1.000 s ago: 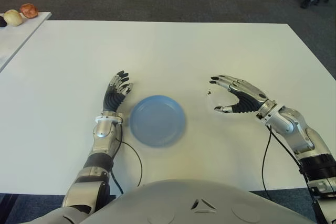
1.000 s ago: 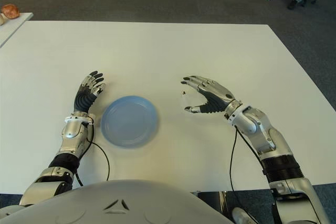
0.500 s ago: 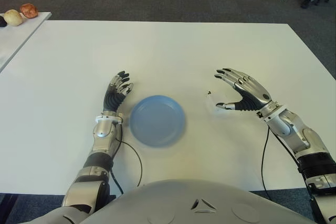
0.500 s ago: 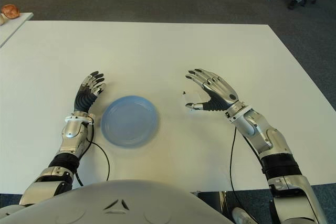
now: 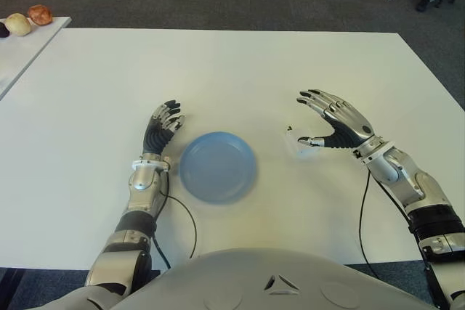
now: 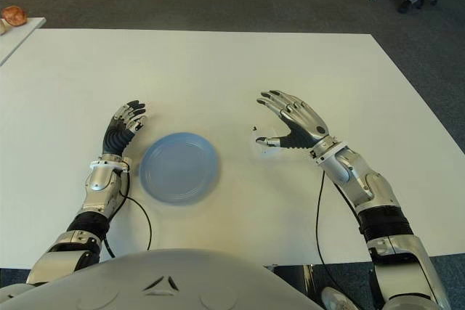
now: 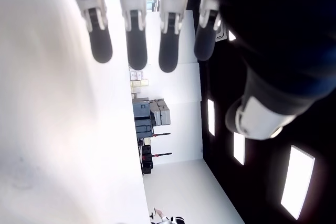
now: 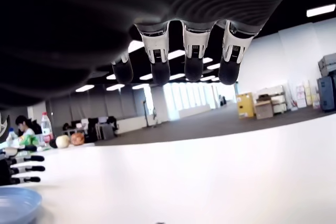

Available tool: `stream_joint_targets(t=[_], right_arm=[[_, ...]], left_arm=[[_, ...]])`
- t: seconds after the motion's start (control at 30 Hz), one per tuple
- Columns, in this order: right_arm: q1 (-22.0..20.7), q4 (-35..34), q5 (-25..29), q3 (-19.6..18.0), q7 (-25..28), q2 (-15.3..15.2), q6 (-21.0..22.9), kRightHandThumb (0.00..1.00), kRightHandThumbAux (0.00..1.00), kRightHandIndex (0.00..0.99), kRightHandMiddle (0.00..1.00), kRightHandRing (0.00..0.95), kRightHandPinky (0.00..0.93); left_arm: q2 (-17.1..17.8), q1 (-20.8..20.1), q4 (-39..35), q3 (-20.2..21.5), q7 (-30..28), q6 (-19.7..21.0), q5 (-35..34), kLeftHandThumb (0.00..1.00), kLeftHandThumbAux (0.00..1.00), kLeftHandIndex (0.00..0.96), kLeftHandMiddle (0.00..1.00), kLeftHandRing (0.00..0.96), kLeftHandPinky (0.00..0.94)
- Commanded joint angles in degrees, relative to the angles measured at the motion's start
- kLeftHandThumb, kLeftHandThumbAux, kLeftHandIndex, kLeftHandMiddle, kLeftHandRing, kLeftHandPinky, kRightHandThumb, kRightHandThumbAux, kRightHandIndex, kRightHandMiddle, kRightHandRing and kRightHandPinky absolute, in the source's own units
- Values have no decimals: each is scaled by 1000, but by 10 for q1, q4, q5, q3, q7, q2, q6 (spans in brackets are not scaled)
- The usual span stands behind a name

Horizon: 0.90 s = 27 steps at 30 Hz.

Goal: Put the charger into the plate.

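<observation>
Change: right hand now raised and tilted back, fingers spread as wide as a second ago, holding nothing.
Meaning: grasp not yet made; approach likely being reset.
Charger: small, white, on the counter just beside the right thumb, right of the plate.
Plate: blue, empty, toward the near edge.
Left hand: fingers loosely extended, idle, just left of the plate.

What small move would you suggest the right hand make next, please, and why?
Probably lower the open right hand and close its fingers on the small white charger, which lies on the white table by its thumb, ungrasped and outside the round blue plate.
</observation>
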Motion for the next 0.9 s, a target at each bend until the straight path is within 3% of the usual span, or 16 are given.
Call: stream_joint_targets(t=[0.03,0.43,0.9], right_arm=[[-17,18,-8,13,24,-12,6,228,236,0,0,0,0],[-58,100,-27,46,15,-23,-19,242,191,0,0,0,0],[-94,159,-95,100,-18,-32,-15,250,188,0,0,0,0]], left_arm=[[-8,54,61,0,1,60,4,0,650,202,225,217,221],[-7,55,60,2,-3,57,2,0,646,196,226,212,213],[-3,57,57,3,-9,56,-1,0,648,199,226,209,203]])
